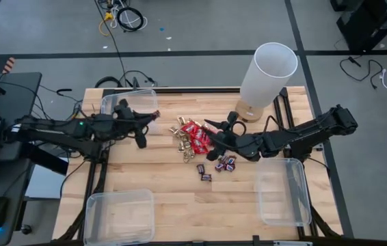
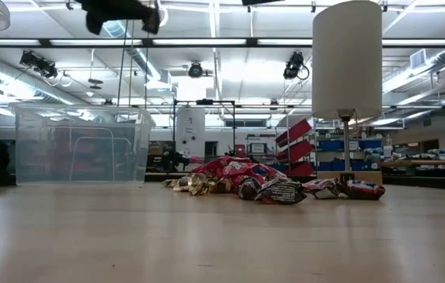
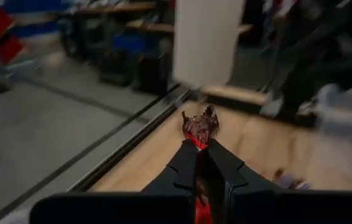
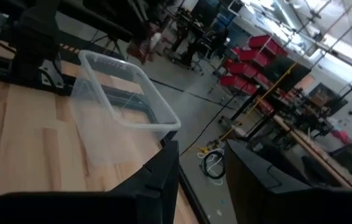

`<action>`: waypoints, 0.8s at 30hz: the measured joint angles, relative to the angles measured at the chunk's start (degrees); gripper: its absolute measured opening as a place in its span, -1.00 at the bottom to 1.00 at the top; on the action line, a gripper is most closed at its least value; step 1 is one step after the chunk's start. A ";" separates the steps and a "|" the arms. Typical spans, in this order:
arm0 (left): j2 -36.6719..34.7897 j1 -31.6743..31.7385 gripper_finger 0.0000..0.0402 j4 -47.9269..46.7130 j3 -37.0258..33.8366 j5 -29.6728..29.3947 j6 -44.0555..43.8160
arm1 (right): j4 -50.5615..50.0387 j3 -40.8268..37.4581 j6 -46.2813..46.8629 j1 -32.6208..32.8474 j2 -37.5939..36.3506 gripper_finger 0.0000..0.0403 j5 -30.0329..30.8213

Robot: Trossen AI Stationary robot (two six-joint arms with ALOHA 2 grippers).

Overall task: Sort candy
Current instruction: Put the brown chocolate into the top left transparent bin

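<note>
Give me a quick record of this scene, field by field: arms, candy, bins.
left gripper: shut on a red packet, raised beside the far-left bin
right gripper: open, raised by the candy pile
dark mini bars: loose near the pile
other bins: near-left bin, right bin
lamp: at the table's far edge

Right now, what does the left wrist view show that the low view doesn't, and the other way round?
Only the left wrist view shows the left hand shut on a red packet, held above the table edge. Only the low view shows the candy pile on the table and a clear bin left of it. Both show the white lamp, which stands right of the pile in the low view.
</note>
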 joint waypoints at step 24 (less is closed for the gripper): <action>0.21 0.00 -0.92 -46.91 9.16 -4.04 -29.27 | -6.84 -1.62 11.48 -3.67 0.24 -0.43 -2.72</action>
